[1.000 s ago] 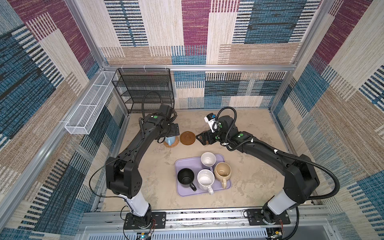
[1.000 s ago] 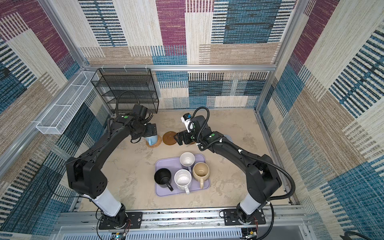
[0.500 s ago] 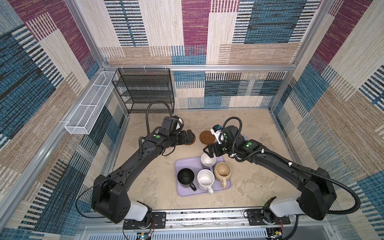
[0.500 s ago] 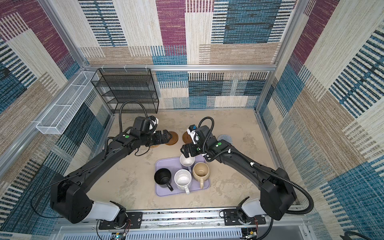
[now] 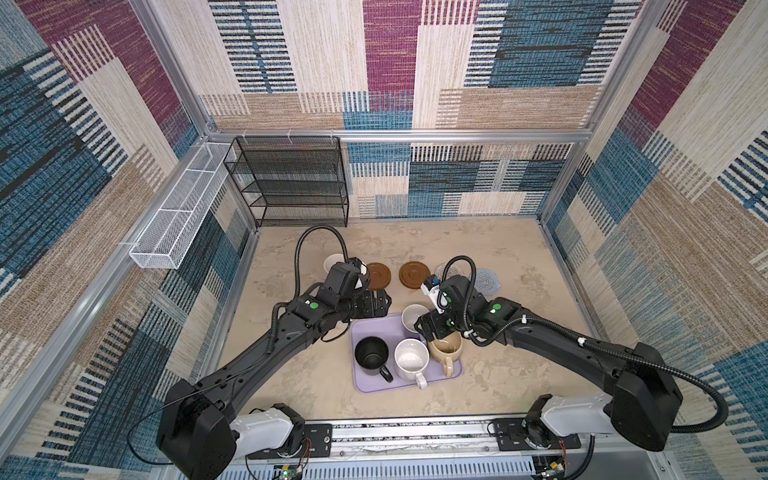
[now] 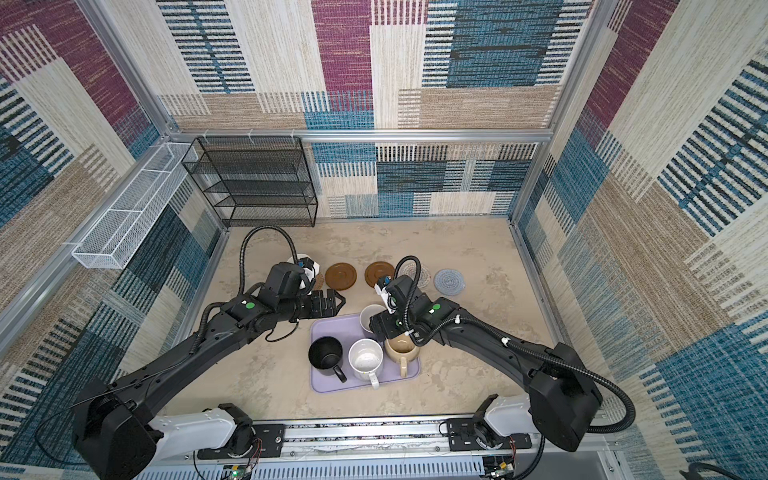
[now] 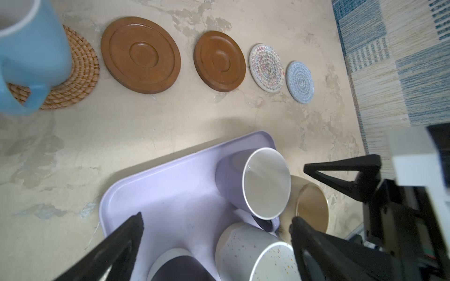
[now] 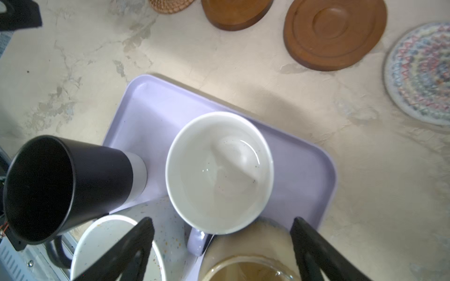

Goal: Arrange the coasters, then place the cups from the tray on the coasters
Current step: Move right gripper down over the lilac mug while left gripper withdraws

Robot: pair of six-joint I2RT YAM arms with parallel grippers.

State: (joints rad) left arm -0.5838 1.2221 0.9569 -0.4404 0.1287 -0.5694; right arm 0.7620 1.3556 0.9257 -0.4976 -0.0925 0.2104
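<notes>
Coasters in a row, one mug placed, four on the tray.

Five round coasters line the mottled beige tabletop [image 5: 498,249]: tan woven rattan disc [image 7: 73,80], two smooth brown discs [image 7: 141,54] [image 7: 220,60], white crochet disc [image 7: 266,68], grey-blue crochet disc [image 7: 300,81]. Light blue mug [image 7: 31,56] stands on the rattan disc. Lavender-purple plastic tray [image 7: 170,185], near the row, holds lavender mug [image 7: 231,180], black mug [image 8: 73,185], speckled white mug [image 7: 243,248] and squat beige mug [image 7: 311,206], all upright. Right gripper [image 8: 222,221] hangs over the lavender mug's handle and the beige mug's rim, jaws spread, clamping nothing. Left gripper [image 7: 216,220] hovers at the tray's far edge, jaws wide, empty. Black wire rack [image 5: 291,183] sits in the back corner.
</notes>
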